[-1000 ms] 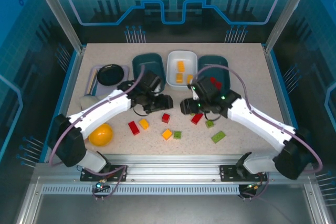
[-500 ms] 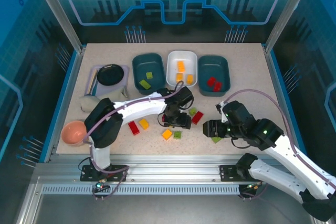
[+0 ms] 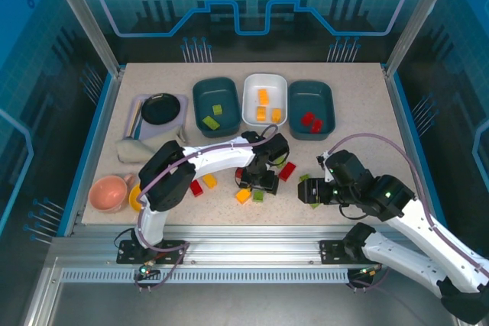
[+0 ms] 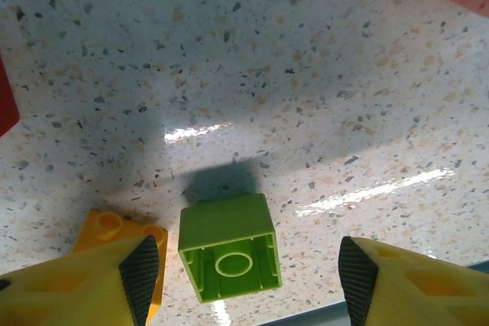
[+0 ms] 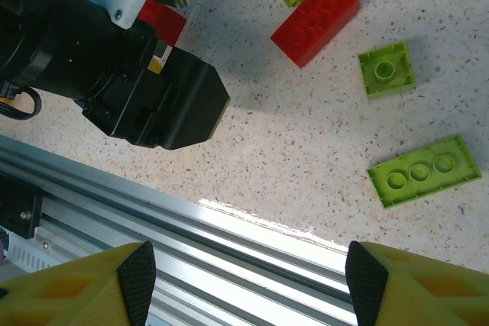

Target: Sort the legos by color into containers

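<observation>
My left gripper [image 4: 244,272] [image 3: 258,182] is open around a light green lego [image 4: 229,257] that lies with its hollow underside towards the camera. An orange lego [image 4: 114,230] touches the left finger. My right gripper [image 5: 244,280] [image 3: 307,191] is open and empty over the table top, behind its front edge. Beyond it lie a red lego [image 5: 315,19], a small green one [image 5: 386,69] and a long green one [image 5: 424,171]. The left teal tray [image 3: 200,104] holds green legos, the white tray [image 3: 252,108] orange ones and the right teal tray [image 3: 325,104] red ones. Loose red [image 3: 196,187] and orange [image 3: 209,180] legos lie to the left.
The aluminium rail [image 5: 229,242] runs in front of my right gripper. The left arm's black wrist [image 5: 145,97] stands close to its left. A pink cup [image 3: 109,192] and a yellow bowl [image 3: 136,198] sit front left, and a black dish [image 3: 160,108] sits back left.
Both grippers came forward from the trays to the loose legos. In the last half second the left gripper settled over the green lego. The right one barely shifted.
</observation>
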